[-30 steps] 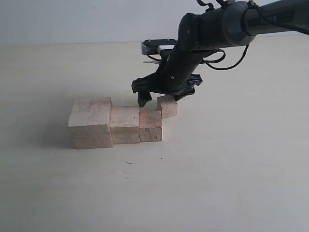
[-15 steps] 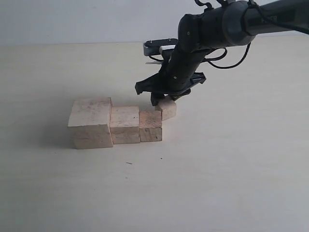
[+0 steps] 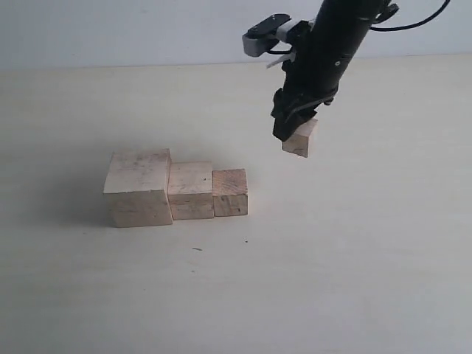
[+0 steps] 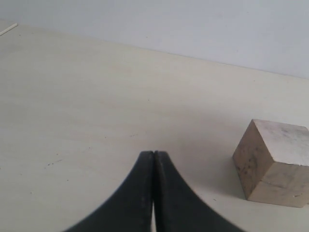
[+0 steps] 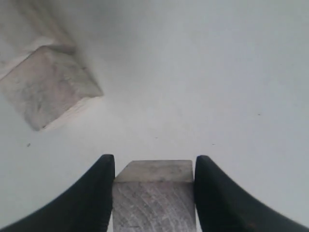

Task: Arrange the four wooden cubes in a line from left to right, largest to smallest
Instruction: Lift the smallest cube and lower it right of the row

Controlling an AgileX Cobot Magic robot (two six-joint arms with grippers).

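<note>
Three of the wooden cubes sit in a row on the pale table (image 3: pixel 369 280), each pressed against its neighbour and stepping down in size from left to right: the largest cube (image 3: pixel 138 188), the second cube (image 3: pixel 191 190) and the third cube (image 3: pixel 230 192). Their front faces line up roughly flush.

The smallest cube (image 3: pixel 301 140) is not on the table. The right gripper (image 3: pixel 293 133) has it clamped between its two dark fingers (image 5: pixel 99 198), which press on opposite faces. It hangs tilted in the air, to the right of the row and behind it, well apart from the third cube. The right arm comes down steeply from the upper edge of the exterior view, and nothing lies between the held cube and the tabletop.

The table to the right of the third cube is bare, as is the broad stretch in front of the row. Behind the row, the tabletop runs back to a plain light wall (image 3: pixel 110 29).

The left gripper (image 4: pixel 153 154) has its jaws pressed together with nothing between them. It sits well above bare table, and one cube stands off to the side in its view. That is probably the largest cube, though this view alone cannot confirm it. A blurred cube corner in the right wrist view belongs to the row.
</note>
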